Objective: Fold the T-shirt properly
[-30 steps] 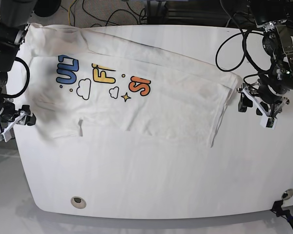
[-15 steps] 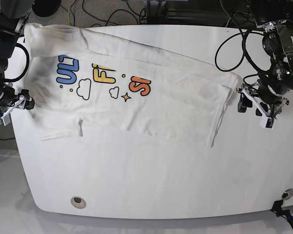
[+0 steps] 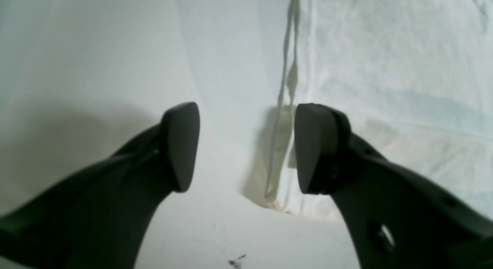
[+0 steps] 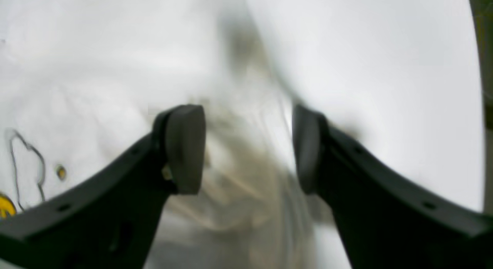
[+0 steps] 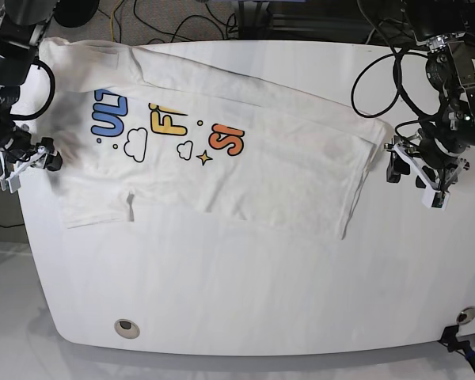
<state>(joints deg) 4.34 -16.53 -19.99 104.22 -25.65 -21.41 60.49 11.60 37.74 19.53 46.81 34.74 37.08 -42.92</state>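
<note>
The white T-shirt point(image 5: 245, 158) lies spread on the white table point(image 5: 245, 285), print side up, with its upper part folded over so the blue, yellow and orange letters are cut short. My left gripper point(image 5: 416, 176) hovers open just off the shirt's right edge. In the left wrist view, the left gripper point(image 3: 246, 145) is open over the shirt's hem point(image 3: 287, 118), holding nothing. My right gripper point(image 5: 28, 158) is at the shirt's left edge. In the right wrist view, the right gripper point(image 4: 246, 145) is open above blurred cloth point(image 4: 96, 68).
A round grommet point(image 5: 125, 327) sits near the table's front left. A black clamp point(image 5: 459, 340) is at the front right corner. Cables point(image 5: 174, 16) run behind the table's far edge. A loop of cable point(image 5: 376, 79) hangs by the left arm.
My right gripper has moved toward the table's far side along the shirt's left edge. The shirt's left side now lies flatter. The left arm has not moved.
</note>
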